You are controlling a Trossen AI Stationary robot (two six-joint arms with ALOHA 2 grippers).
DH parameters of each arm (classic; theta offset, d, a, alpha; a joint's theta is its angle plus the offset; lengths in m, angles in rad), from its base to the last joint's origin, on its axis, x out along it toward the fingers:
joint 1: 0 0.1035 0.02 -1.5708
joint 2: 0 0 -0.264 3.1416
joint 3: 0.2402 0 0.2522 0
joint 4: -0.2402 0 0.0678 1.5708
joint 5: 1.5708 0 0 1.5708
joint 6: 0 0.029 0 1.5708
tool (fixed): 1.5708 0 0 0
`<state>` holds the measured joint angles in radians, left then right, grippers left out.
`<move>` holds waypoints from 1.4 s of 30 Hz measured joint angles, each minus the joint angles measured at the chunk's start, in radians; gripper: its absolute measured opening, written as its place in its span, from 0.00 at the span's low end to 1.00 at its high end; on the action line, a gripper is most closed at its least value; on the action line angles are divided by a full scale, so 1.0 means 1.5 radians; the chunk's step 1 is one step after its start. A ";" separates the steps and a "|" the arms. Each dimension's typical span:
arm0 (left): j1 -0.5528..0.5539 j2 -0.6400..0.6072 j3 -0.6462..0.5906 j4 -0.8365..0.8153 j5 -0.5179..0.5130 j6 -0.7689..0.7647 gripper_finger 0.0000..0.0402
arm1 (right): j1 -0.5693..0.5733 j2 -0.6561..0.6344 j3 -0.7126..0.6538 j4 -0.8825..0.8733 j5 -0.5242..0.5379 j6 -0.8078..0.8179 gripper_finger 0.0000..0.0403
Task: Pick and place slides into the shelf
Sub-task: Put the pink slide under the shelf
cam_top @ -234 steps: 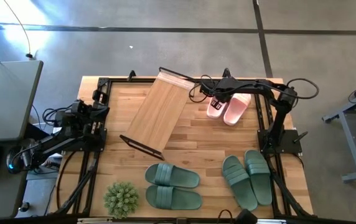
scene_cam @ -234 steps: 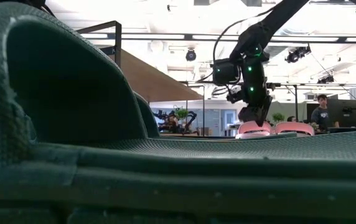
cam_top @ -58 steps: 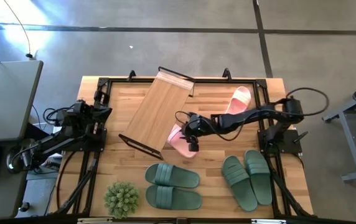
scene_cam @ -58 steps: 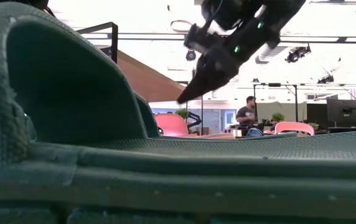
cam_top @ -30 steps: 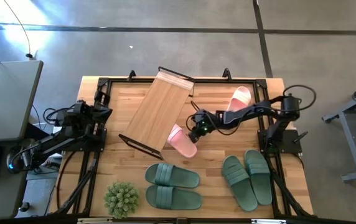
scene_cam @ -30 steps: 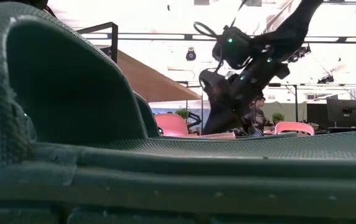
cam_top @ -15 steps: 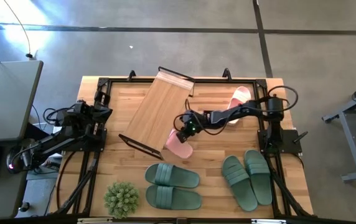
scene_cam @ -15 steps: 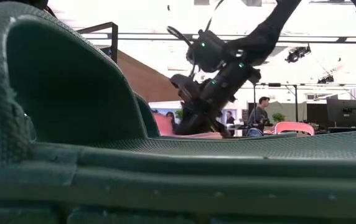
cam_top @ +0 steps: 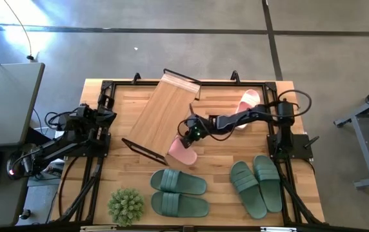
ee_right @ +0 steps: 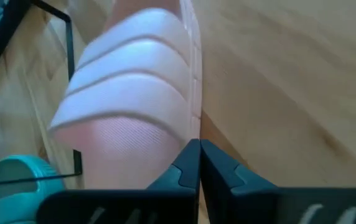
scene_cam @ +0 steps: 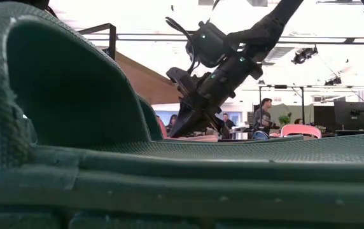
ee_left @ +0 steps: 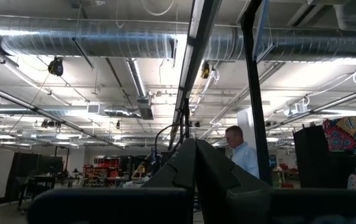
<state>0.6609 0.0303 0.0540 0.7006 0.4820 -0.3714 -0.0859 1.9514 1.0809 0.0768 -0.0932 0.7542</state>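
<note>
The right pincer point(cam_top: 189, 136), clenched with nothing between its fingers, presses against the strap of a pink slide point(cam_top: 182, 151) lying beside the shelf point(cam_top: 161, 115), toe partly under its edge. From here the slide could skew sideways or jam against the black frame. The left pincer point(cam_top: 107, 114) waits, shut, at the table point(cam_top: 220, 154) edge.

Bamboo-topped shelf point(cam_top: 165, 115) lying askew, far centre-left. One pink slide point(cam_top: 183, 150) tucked half under its near right corner, the other point(cam_top: 247, 100) far right. Two sage-green pairs near: one point(cam_top: 179, 193) sideways (centre), one point(cam_top: 257, 183) lengthwise, right.
</note>
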 joint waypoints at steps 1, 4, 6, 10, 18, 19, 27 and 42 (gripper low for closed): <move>0.000 0.000 0.000 0.000 0.000 0.000 0.00 | 0.007 0.000 0.000 -0.008 0.011 0.002 0.00; 0.000 0.000 0.000 0.000 0.000 0.006 0.00 | 0.031 0.000 0.000 -0.031 0.039 -0.002 0.00; 0.000 0.000 0.000 0.000 0.000 0.007 0.00 | 0.051 0.000 -0.004 -0.039 0.073 -0.002 0.00; 0.000 0.000 0.000 0.000 0.000 0.005 0.00 | 0.086 0.000 -0.031 0.000 0.124 0.024 0.00; 0.000 0.000 0.000 0.000 -0.001 0.003 0.00 | 0.145 -0.063 -0.106 0.008 0.288 0.135 0.00; 0.000 0.000 0.000 0.000 -0.001 0.003 0.00 | 0.153 -0.081 -0.121 0.006 0.305 0.151 0.00; 0.000 0.000 0.000 -0.001 0.000 0.003 0.00 | 0.290 -0.159 -0.192 -0.009 0.328 0.305 0.00; 0.000 0.000 0.000 -0.015 0.006 0.020 0.00 | 0.331 -0.138 -0.175 0.021 0.325 0.364 0.00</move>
<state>0.6609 0.0302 0.0540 0.6777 0.4906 -0.3408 0.4112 1.7439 0.8177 0.1080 0.3949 1.3007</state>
